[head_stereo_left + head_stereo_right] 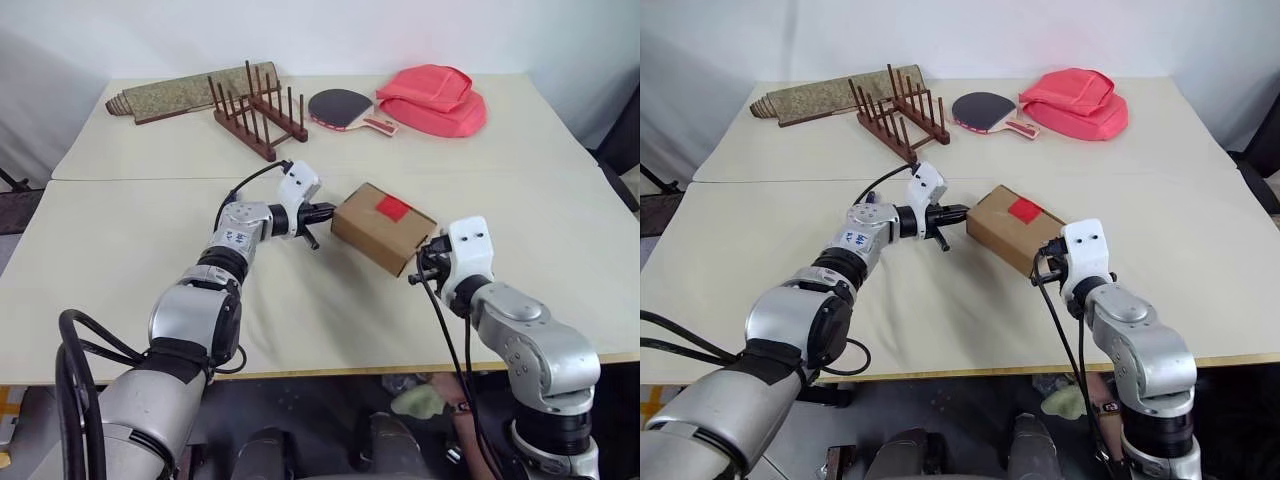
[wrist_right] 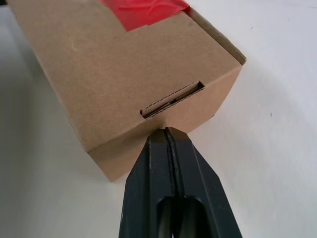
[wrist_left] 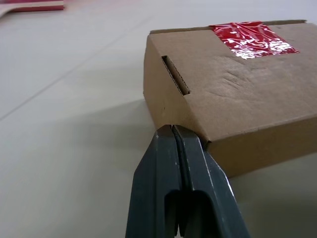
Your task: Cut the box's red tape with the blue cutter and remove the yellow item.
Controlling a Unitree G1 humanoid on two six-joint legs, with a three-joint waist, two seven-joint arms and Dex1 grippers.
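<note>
Closed end effectors (image 3: 172, 130) at diagonal box (image 1: 384, 228) ends

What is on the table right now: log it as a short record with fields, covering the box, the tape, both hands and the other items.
box: brown cardboard box, closed, lying on the table
tape: red tape on the box's top, uncut
left hand: left hand shut, tips at one end of the box
right hand: right hand shut, tips at the opposite end, below a slot
far edge: rolled mat, wooden rack, table-tennis paddle, red bag
</note>
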